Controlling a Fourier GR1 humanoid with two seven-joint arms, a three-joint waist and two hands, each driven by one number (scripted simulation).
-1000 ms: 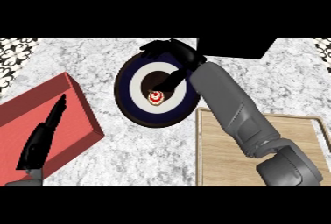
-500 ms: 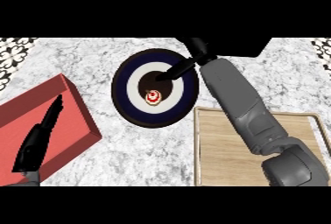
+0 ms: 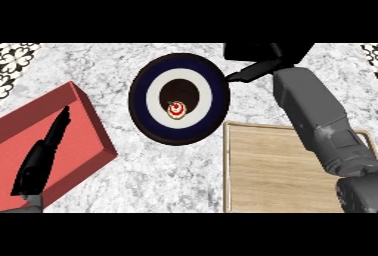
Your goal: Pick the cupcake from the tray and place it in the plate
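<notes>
The cupcake [image 3: 176, 109], with white and red topping, sits in the dark centre of the round plate [image 3: 147, 115], which has a navy rim and a white ring. My right hand [image 3: 264, 56] is above and to the right of the plate, off its rim, open and holding nothing. One of its fingers [image 3: 242, 75] points down-left toward the rim. The wooden tray [image 3: 280, 170] lies at lower right under my right forearm, with nothing showing on it. My left hand [image 3: 40, 157] rests open at the left, fingers straight.
A red box [image 3: 81, 135] stands at the left, beneath my left hand. Grey marble counter [image 3: 162, 175] spreads between box, plate and tray. Patterned tiles [image 3: 15, 60] show at the far upper left.
My right hand has drawn back from over the plate, up and to the right. The cupcake stays on the plate. The left hand is unchanged.
</notes>
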